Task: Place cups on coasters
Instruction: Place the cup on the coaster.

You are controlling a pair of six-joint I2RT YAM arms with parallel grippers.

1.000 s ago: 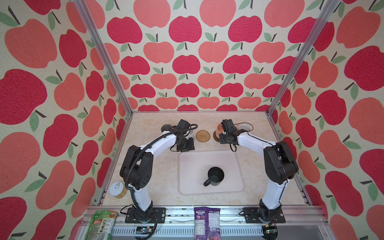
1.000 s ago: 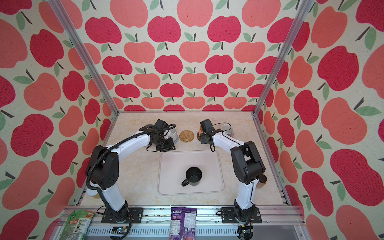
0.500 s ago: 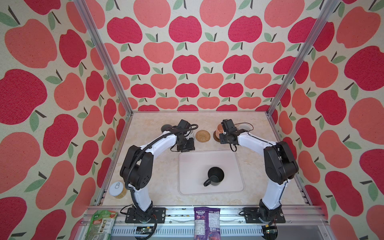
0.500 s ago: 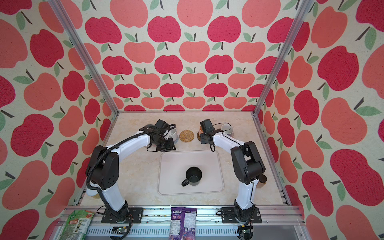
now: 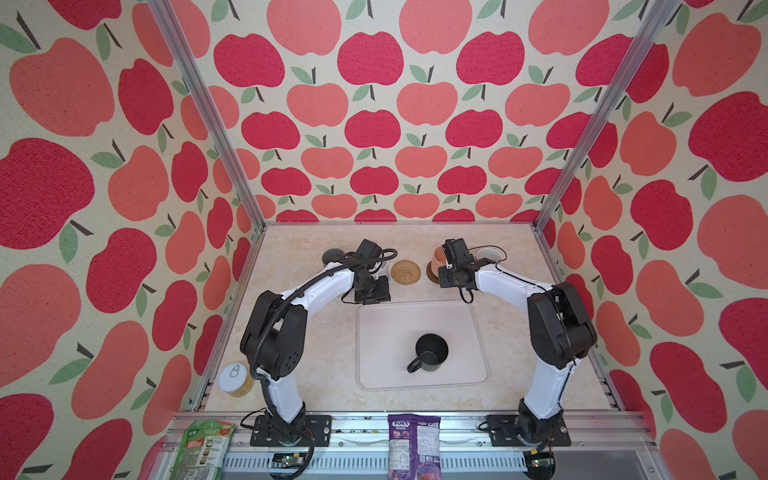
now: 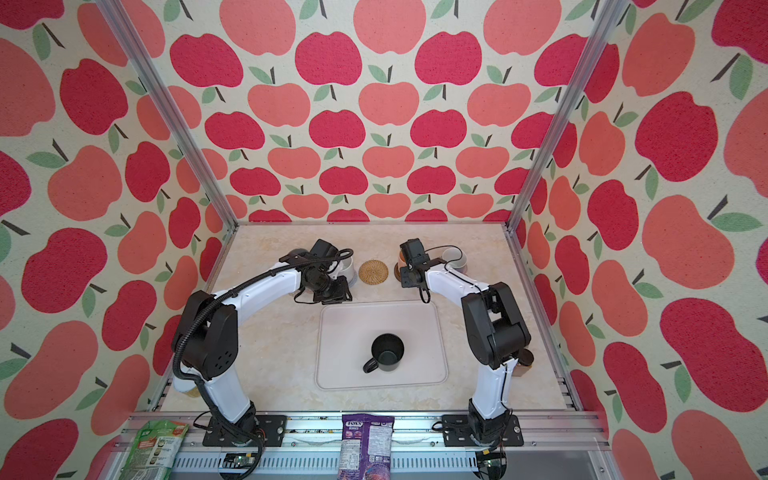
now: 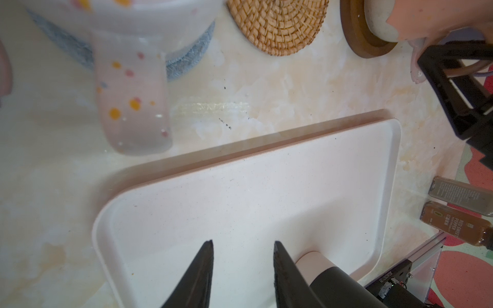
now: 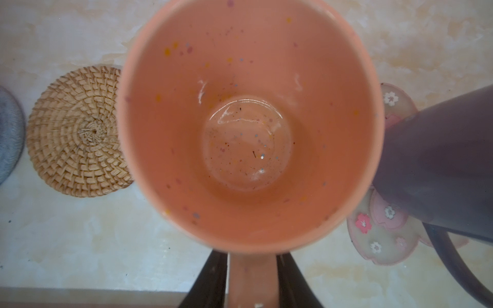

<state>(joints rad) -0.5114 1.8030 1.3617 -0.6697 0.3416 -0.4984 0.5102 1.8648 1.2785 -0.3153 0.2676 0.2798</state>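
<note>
My left fingers (image 7: 197, 272) stand apart with nothing between them, above the pale tray (image 7: 240, 186). My right fingers (image 8: 210, 282) flank the handle of the peach mug (image 8: 248, 133), close on both sides; whether they pinch it I cannot tell. That mug stands on the dark brown coaster (image 7: 357, 40). The rattan coaster (image 5: 406, 272) beside it lies bare on the table (image 5: 332, 390). The white mug (image 7: 128, 16) sits on the grey-blue coaster (image 7: 186, 56), the lavender mug (image 8: 437, 160) on a pink flower coaster (image 8: 373, 240), and the black mug (image 5: 431, 352) stands on the tray.
</note>
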